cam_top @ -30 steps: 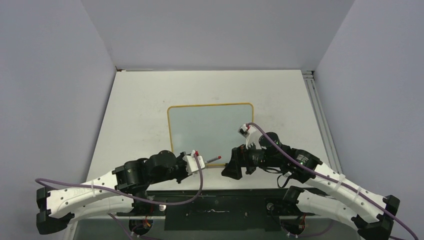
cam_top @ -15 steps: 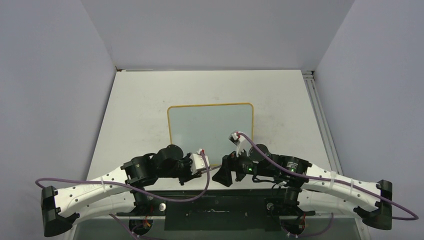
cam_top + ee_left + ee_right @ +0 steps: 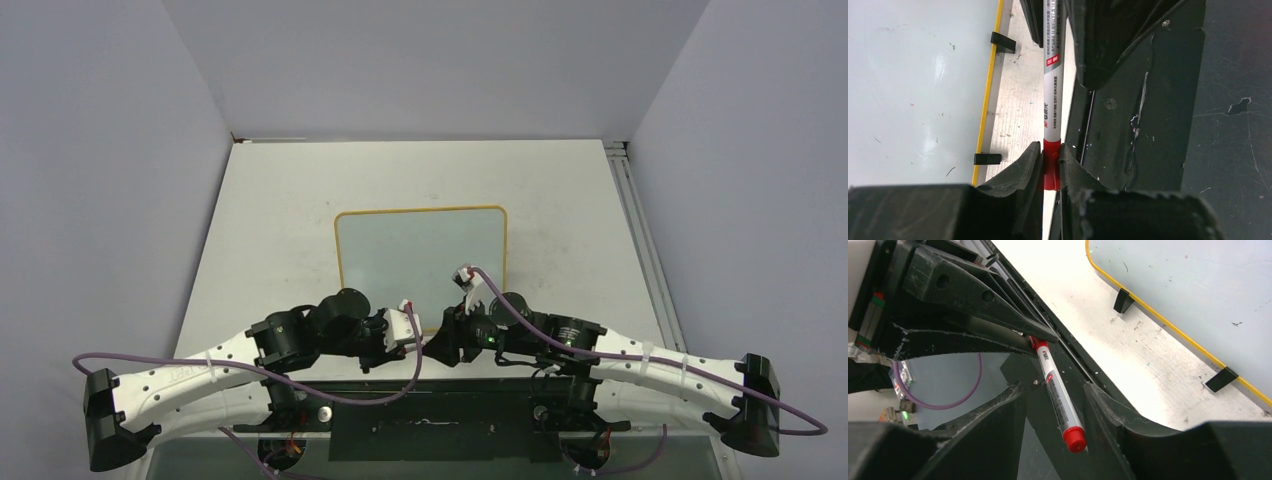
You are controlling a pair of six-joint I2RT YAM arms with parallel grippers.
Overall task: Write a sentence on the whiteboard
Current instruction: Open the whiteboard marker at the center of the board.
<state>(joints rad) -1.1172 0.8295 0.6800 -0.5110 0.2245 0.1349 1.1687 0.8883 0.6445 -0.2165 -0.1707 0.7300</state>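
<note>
A pale whiteboard [image 3: 420, 250] with a thin yellow frame lies flat in the middle of a light surface [image 3: 280, 220], a little closer to the near edge. Two small black feet [image 3: 1003, 42] stick out from the frame on its near side.

Two robot arms reach in from the near edge. Their claws meet tip to tip just off the board's near edge, short of the dark strip that borders the surface there.

The left claw [image 3: 1050, 160] is clamped narrowly on one red end of a grey-barrelled marker [image 3: 1052, 95] and holds it pointing straight out toward the other arm.

The right claw [image 3: 1054, 387] stands partly spread, one finger on each side of the marker's other end, which has a red cap. The right wrist view shows a gap between each finger and the barrel.

The marker is in the air and not touching the board.
</note>
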